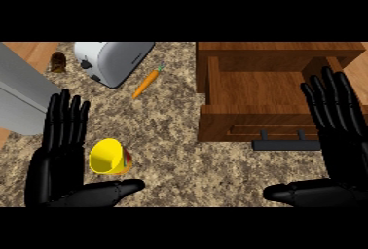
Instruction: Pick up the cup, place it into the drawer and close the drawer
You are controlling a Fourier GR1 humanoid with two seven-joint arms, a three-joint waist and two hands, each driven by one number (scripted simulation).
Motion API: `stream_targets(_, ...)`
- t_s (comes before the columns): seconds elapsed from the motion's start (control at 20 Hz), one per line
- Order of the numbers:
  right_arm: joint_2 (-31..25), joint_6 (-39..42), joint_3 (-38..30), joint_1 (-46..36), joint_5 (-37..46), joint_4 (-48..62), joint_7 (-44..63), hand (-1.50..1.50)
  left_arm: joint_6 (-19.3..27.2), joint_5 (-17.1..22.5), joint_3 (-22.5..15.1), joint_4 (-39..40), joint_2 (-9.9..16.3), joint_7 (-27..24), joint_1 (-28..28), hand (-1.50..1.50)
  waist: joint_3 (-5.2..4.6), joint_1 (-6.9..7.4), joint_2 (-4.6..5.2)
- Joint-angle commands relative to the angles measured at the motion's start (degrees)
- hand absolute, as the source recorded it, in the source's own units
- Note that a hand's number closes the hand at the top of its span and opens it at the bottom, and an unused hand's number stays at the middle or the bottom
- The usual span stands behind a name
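We are looking first at the cup, a yellow one standing upright on the speckled counter, its mouth facing up, with a patch of red and green showing at its right side. It is sitting just beside our left hand, in the crook between the straight fingers and the thumb, which is stretching out below it; whether anything is touching the cup we cannot tell. That hand is standing flat and open, gripping nothing. We are judging that the pick has not begun, so the step in hand is closing on the cup: we are planning to bring the palm in toward its rounded wall and curl fingers and thumb round the body rather than the rim, since a cup standing upright could tip over if nudged. Over on the right, the wooden drawer is standing pulled out with its dark handle facing us, well apart from the cup. Our right hand is showing beside the drawer front, fingers straight and holding nothing. Farther off, a carrot and a toaster are lying near the counter's back.
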Motion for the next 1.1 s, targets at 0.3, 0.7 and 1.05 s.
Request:
stream_targets(0.3, 2.5, -2.6, 2.9, 0.6, 3.8, -0.9, -0.8, -1.50, -1.2, 1.8, 0.8, 4.9, -0.1, -6.7, 9.4, -1.50, -0.03, 0.14, -0.03)
stream_targets(0.7, -2.7, 2.0, -4.8, -2.5, -4.8, 1.4, 2.5, -1.50, -1.2, 3.1, 4.4, 14.6, -0.2, -14.6, 9.0, -1.50, -0.01, 0.03, 0.01)
stream_targets(1.05, -0.4, 1.3, -1.1, 0.6, -0.2, 1.0, -0.9, -1.50, -5.3, 5.1, 9.3, 19.9, 2.0, -16.5, 8.3, -1.50, 0.00, 0.07, 0.01)
